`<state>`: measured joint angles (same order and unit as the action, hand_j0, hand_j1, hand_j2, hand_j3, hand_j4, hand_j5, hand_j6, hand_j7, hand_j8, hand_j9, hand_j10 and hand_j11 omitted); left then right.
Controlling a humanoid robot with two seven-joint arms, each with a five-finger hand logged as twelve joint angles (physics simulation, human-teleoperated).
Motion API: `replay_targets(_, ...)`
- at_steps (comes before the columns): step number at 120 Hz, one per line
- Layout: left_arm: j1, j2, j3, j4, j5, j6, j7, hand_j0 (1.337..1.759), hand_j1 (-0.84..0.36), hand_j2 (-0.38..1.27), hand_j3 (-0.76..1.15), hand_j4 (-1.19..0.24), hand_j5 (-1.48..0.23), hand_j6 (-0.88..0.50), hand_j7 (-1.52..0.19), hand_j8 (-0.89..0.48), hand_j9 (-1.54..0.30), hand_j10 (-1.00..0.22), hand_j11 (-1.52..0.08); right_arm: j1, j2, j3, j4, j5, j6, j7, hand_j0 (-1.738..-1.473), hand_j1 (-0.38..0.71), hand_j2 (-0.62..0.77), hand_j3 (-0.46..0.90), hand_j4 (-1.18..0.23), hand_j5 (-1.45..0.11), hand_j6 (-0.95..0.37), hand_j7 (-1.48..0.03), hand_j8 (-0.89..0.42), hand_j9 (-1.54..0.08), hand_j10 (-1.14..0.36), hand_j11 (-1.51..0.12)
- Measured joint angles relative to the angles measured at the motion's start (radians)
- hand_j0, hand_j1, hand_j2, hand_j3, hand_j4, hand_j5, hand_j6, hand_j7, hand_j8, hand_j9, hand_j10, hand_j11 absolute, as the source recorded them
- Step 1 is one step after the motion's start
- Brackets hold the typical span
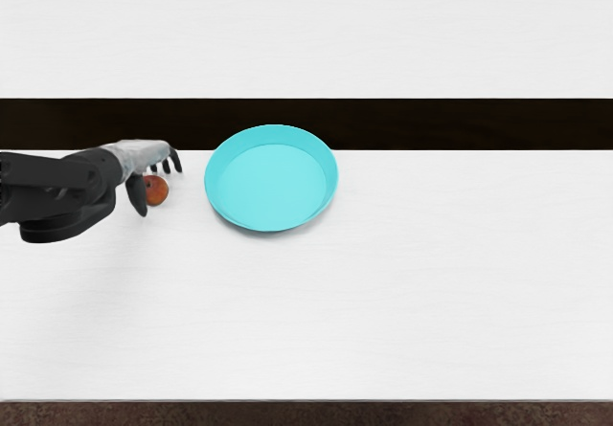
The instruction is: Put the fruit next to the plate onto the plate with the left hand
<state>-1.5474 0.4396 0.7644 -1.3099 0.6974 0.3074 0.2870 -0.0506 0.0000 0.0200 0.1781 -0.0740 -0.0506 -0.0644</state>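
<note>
A small reddish-brown fruit [158, 190] lies on the white table just left of a cyan plate [273, 182], a short gap apart from its rim. My left hand [153, 177] reaches in from the left edge and hovers right at the fruit. Its dark fingers [169, 165] stretch over the fruit's far side, and the thumb [138, 198] hangs down on its left. The fingers are spread and not closed on the fruit, which rests on the table. The plate holds nothing. The right arm does not show.
The white table [412, 282] stretches wide to the right and toward the front edge. A dark gap [431, 124] runs behind the plate, with another white surface beyond it.
</note>
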Motion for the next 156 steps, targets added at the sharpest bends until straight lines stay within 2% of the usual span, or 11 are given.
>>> replay_targets(48,0.021,-0.004,-0.003,0.002,-0.001,0.046,-0.006,1.658,-0.17,0.09,0.0,-0.43,-0.56,-0.43,-0.56,-0.43,-0.56,-0.43,-0.56,0.0,0.0,0.0,0.0,0.0,0.0,0.0,-1.658,-0.32,-0.01,0.0,-0.03,-0.03,-0.03,-0.03,-0.03,-0.03,-0.03,-0.03)
replay_targets(62,0.023,-0.004,-0.003,0.0,-0.001,0.082,-0.006,1.658,-0.16,0.13,0.0,-0.44,-0.57,-0.44,-0.57,-0.44,-0.57,-0.44,-0.57,0.0,0.0,0.0,0.0,0.0,0.0,0.0,-1.658,-0.32,-0.01,0.0,-0.03,-0.03,-0.03,-0.03,-0.03,-0.03,-0.03,-0.03)
replay_targets(112,0.042,-0.012,-0.001,-0.002,-0.001,0.11,-0.006,1.658,-0.18,0.1,0.0,-0.45,-0.58,-0.45,-0.58,-0.45,-0.58,-0.45,-0.58,0.0,0.0,0.0,0.0,0.0,0.0,0.0,-1.658,-0.32,-0.01,0.0,-0.03,-0.03,-0.03,-0.03,-0.03,-0.03,-0.03,-0.03)
replay_targets(138,0.041,-0.005,0.002,-0.003,-0.011,0.111,-0.006,1.658,-0.25,0.11,0.0,-0.51,-0.67,-0.51,-0.67,-0.51,-0.67,-0.51,-0.67,0.0,0.0,0.0,0.0,0.0,0.0,0.0,-1.658,-0.32,-0.01,0.0,-0.03,-0.03,-0.03,-0.03,-0.03,-0.03,-0.03,-0.03)
replay_targets(156,0.041,-0.007,0.002,-0.003,-0.012,0.111,-0.006,1.655,-0.27,0.17,0.0,-0.59,-0.78,-0.48,-0.78,-0.48,-0.78,-0.59,-0.78,0.0,0.0,0.0,0.0,0.0,0.0,0.0,-1.658,-0.32,-0.01,0.0,-0.03,-0.03,-0.03,-0.03,-0.03,-0.03,-0.03,-0.03)
